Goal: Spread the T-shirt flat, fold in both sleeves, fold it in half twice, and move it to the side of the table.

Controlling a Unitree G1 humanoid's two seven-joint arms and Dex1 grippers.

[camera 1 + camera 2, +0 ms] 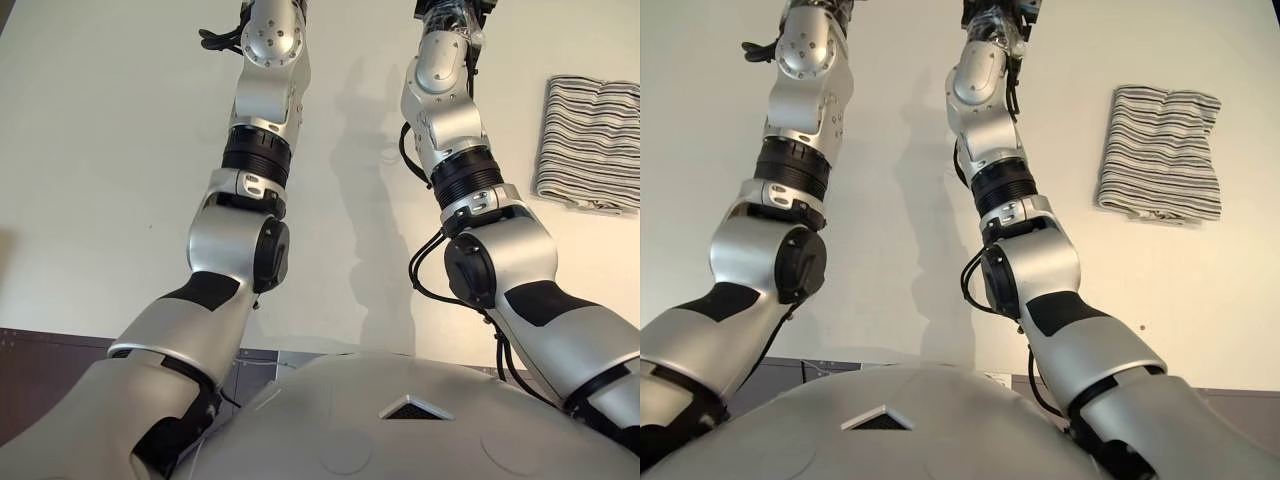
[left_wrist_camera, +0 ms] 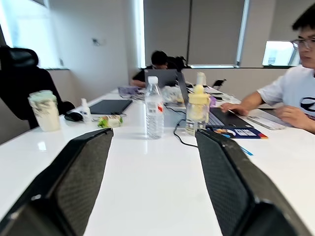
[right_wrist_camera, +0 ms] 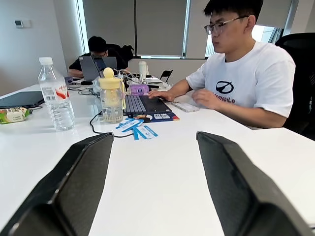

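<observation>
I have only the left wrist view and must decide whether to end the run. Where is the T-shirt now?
Observer: The T-shirt lies folded into a compact striped rectangle on the table, off to the robot's right side.
Operator: Is the right hand holding it?
Observer: No. The right hand is open, with nothing between its fingers.
Operator: Is an arm touching the cloth?
Observer: No. The right arm is the nearer one, and bare table separates it from the shirt.
</observation>
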